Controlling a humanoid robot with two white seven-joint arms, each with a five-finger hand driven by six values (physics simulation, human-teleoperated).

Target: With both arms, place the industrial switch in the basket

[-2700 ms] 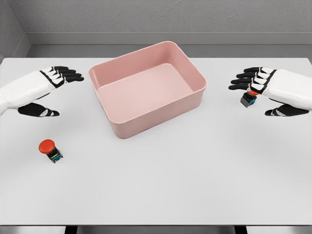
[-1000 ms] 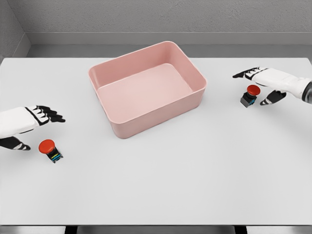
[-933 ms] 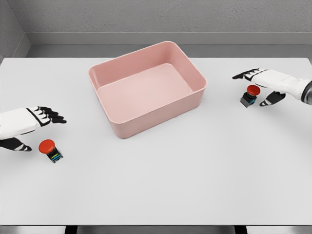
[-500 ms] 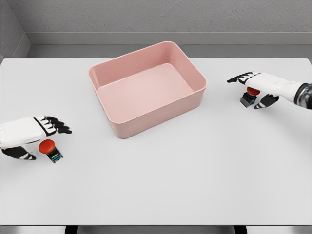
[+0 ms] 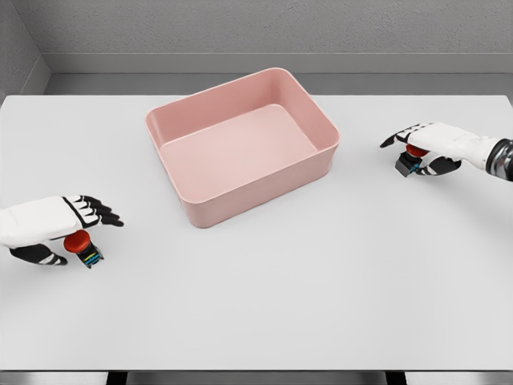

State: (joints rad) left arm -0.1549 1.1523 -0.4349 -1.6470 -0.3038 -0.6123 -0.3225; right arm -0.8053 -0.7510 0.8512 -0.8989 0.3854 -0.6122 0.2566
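**Two hands closing on two red buttons**

The left hand (image 5: 56,228) is sitting low at the near left of the white table (image 5: 264,305). Its palm is covering the top of the left switch (image 5: 82,245), a red button on a small dark block. The fingers (image 5: 98,212) are pointing out flat and spread, and the thumb is curling in beside the button. It looks like the hand is around the switch but not squeezing it yet, so I am calling it wide.

The right hand (image 5: 429,148) is doing the same job at the far right. It is lying over the right switch (image 5: 409,159), with fingers reaching past the red cap and the thumb tucked under on the near side. I cannot tell if it is gripping or only touching.

The pink basket (image 5: 321,164) is sitting between them, toward the far middle, with nothing inside. Both switches are resting on the table, well apart from it.

To do this step well, each hand should be closing thumb and fingers on the dark block, not the round cap, which may slip. Both should be squeezing gently, then lifting straight up, high enough to be clearing the basket's wall before moving in.
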